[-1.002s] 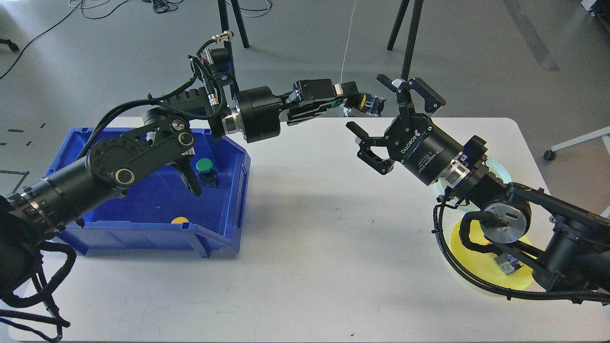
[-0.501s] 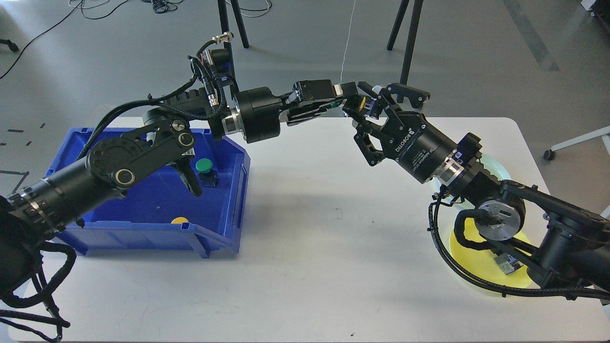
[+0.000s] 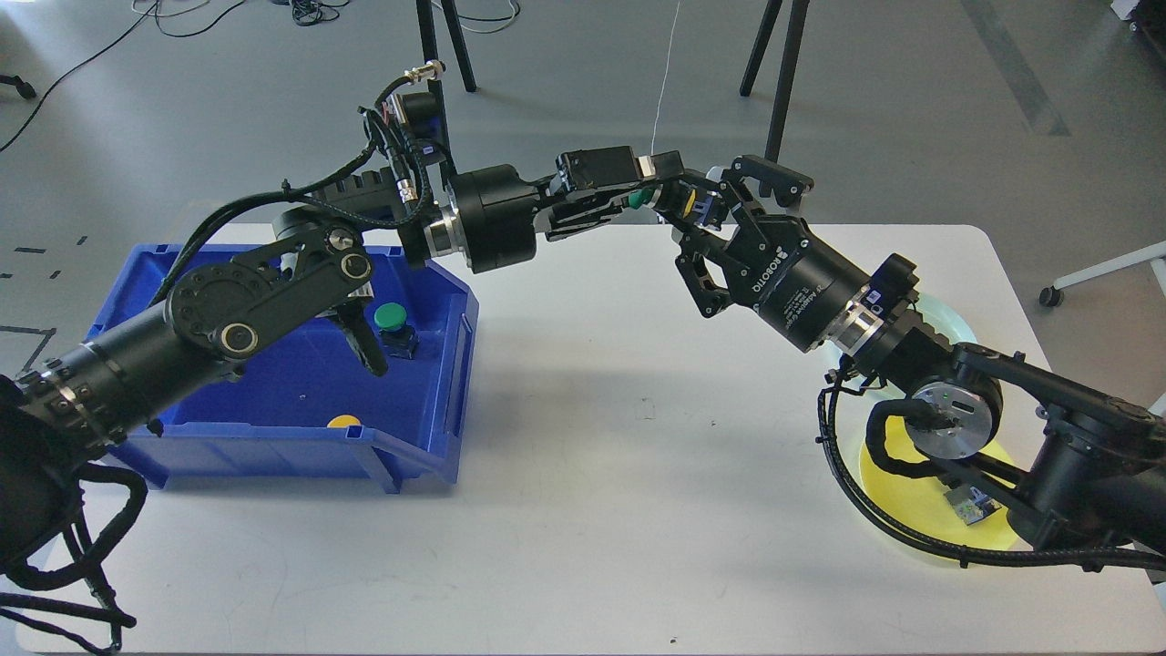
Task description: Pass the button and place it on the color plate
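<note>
Black cabled arms (image 3: 228, 319), silver joints.

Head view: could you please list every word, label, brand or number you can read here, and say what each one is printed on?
"ROBOTIQ": white lettering on the black body of the right gripper.
A smaller white line under it on the same body: too small to read.
The small circuit board on the yellow plate: markings too small to read.
No other text is legible.

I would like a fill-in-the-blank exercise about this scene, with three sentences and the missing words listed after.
1. The green-capped push button sits inside the ____ plastic bin.
2. Another small green-capped button is held in the air between the left gripper and the ____ gripper.
3. The round plate under the right arm is ____.

Missing words: blue; right; yellow
</note>
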Action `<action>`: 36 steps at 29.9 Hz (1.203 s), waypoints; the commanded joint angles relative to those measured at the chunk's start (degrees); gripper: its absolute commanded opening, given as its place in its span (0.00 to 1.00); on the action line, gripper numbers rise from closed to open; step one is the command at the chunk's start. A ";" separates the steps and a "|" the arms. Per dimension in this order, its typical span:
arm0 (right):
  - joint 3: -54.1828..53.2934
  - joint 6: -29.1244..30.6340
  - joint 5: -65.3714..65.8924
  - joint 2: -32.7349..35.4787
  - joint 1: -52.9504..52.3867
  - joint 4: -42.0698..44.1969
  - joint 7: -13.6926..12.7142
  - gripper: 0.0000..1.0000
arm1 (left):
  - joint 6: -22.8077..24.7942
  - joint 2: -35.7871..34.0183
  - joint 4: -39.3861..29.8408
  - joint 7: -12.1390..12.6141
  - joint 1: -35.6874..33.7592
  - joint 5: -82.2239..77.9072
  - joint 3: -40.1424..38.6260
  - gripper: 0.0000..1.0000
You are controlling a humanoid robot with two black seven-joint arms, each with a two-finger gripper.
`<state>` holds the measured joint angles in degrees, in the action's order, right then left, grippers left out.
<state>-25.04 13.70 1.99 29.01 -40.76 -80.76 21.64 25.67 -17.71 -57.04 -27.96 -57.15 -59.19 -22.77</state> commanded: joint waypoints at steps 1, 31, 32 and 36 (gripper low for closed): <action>-0.88 -0.87 -0.14 0.52 1.38 -0.10 0.16 0.01 | 0.35 0.04 0.17 -0.04 0.02 0.13 -0.78 0.77; -29.29 -41.70 -21.59 -10.99 14.32 27.92 -5.90 0.02 | 0.44 -0.05 0.35 -0.04 0.98 3.20 -2.45 0.78; -28.32 -41.70 -21.59 -11.25 13.35 29.33 -6.17 0.05 | 0.44 -0.05 0.35 -0.04 0.98 3.12 -2.45 0.78; -27.52 -41.70 -21.59 -13.36 12.02 33.56 -6.26 0.41 | 0.44 -0.05 0.35 -0.04 0.98 3.38 -2.45 0.78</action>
<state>-53.00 -28.00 -19.60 17.00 -27.95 -50.00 15.52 26.10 -17.76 -56.68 -28.01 -56.16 -56.04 -25.23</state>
